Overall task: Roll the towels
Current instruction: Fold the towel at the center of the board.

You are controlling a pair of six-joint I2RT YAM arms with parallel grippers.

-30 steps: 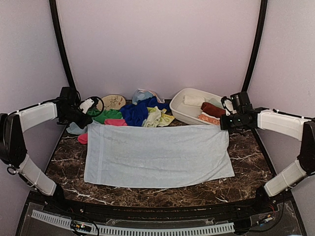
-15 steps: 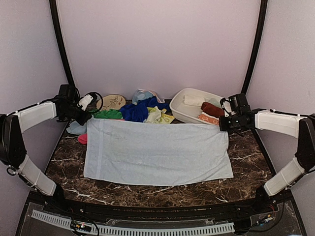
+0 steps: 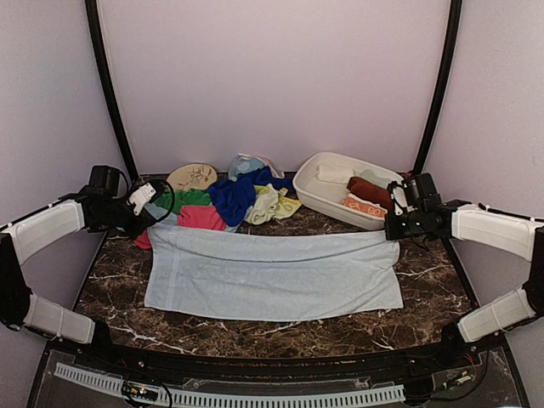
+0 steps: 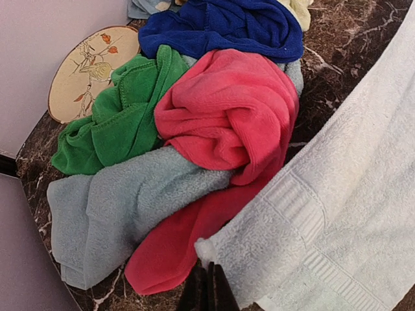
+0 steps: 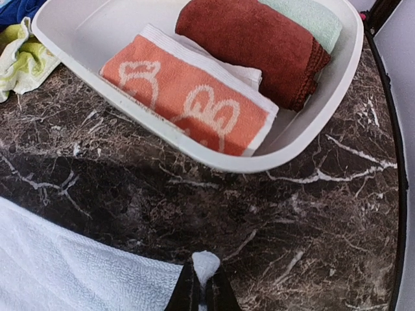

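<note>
On the near table [image 3: 425, 314]: pale blue towel [image 3: 272, 276] spread flat, far edge held up off the surface.
Left fingers [image 4: 194, 297]: clenched on its far-left corner.
Right fingers [image 5: 188, 293]: clenched on its far-right corner.
Behind: pink-red towel [image 3: 202, 218], green towel [image 3: 183, 198], royal blue towel [image 3: 234, 194], heaped.
Far right: white basin [image 3: 310, 194] holding a rolled rust-brown towel [image 3: 367, 189].

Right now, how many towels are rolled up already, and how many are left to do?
Done: four tidy towels lie in the white basin: rust-brown, orange, pale green and white.
In hand: the left gripper and right gripper pinch the far corners of the big pale blue towel, not rolled yet.
Left: a loose heap with green, pink-red, royal blue, lime-yellow and grey-blue towels.
</note>
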